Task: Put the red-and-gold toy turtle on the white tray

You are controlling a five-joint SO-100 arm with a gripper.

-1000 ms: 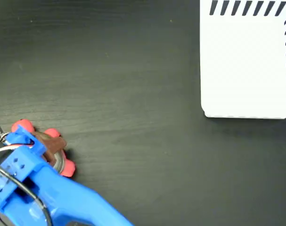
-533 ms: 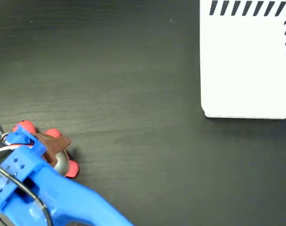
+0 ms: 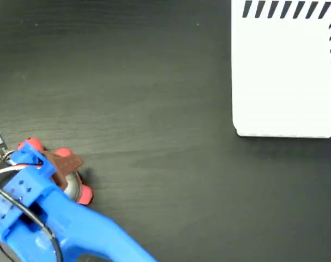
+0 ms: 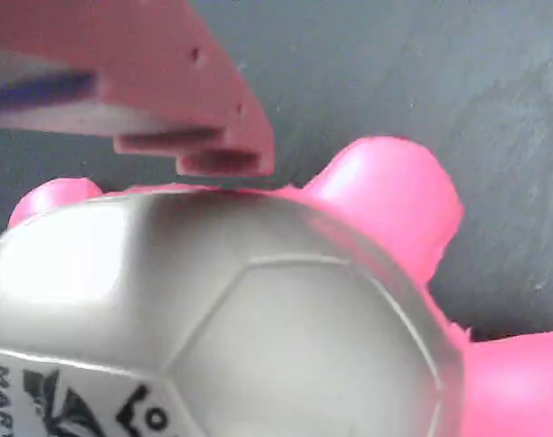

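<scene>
Wrist view shows the red-and-gold toy turtle [image 4: 258, 337] filling the picture, one finger [image 4: 167, 100] touching the upper edge of its shell. Fixed view shows the blue gripper [image 3: 59, 169] over the turtle [image 3: 78, 188] near the table's [image 3: 154, 109] lower left corner. The white tray [image 3: 285, 76] lies well apart, at the upper right corner.

From the fixed view I lose most of the red-and-gold toy turtle [image 3: 72, 183] under the blue arm [image 3: 56, 224], which runs off the frame at 7 o'clock. The white tray [image 3: 285, 76] is cropped at 2 o'clock. On the wrist view only one finger [image 4: 148, 82] of the tool shows, so I can't judge its grip; the shell print is cut off at 7 o'clock.
</scene>
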